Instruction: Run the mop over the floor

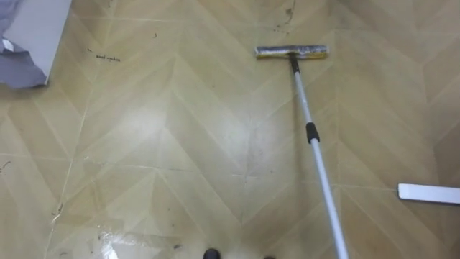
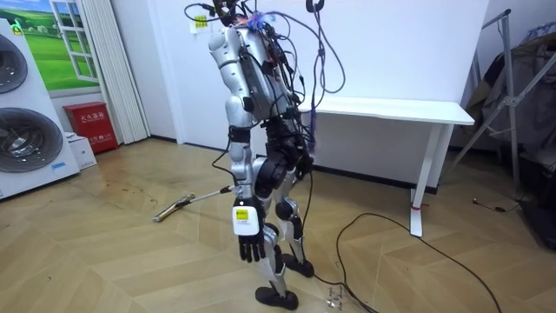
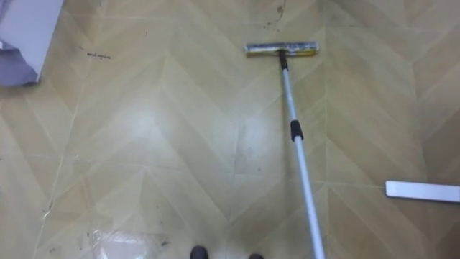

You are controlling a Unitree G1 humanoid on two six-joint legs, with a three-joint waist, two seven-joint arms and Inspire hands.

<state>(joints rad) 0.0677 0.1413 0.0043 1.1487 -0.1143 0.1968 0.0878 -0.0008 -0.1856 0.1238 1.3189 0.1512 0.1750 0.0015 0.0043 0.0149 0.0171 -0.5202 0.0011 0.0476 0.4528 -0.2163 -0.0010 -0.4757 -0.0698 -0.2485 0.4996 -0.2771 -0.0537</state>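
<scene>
The pale wood chevron-pattern floor [image 1: 180,144] carries every item. In the room view, a stack of two white front-loading washing machines [image 2: 26,139] stands at the left. A long white worktop [image 2: 391,109] on white legs stands against the back wall at the right. The robot stands upright on the floor in front of the worktop's left end and faces the room view's left.

The mop [image 1: 302,101] has a silver metal pole with a black collar [image 1: 311,133]. It slants from the lower right of the eye views up to its flat rectangular grey-yellow mop head [image 1: 291,52]. The head rests flat on the floor ahead of the robot. What holds the pole's near end cannot be told.

The left hand [image 2: 248,236] hangs at the robot's side with relaxed fingers pointing down. It holds nothing and is well apart from the mop.

A white panel [image 1: 32,29] and a grey cloth [image 1: 18,72] sit at the front left. A red box [image 2: 89,126] stands beside the washing machines. A flat white bar [image 1: 429,193] lies on the floor right of the pole. Dark specks [image 1: 104,57] mark the floor near the panel.
</scene>
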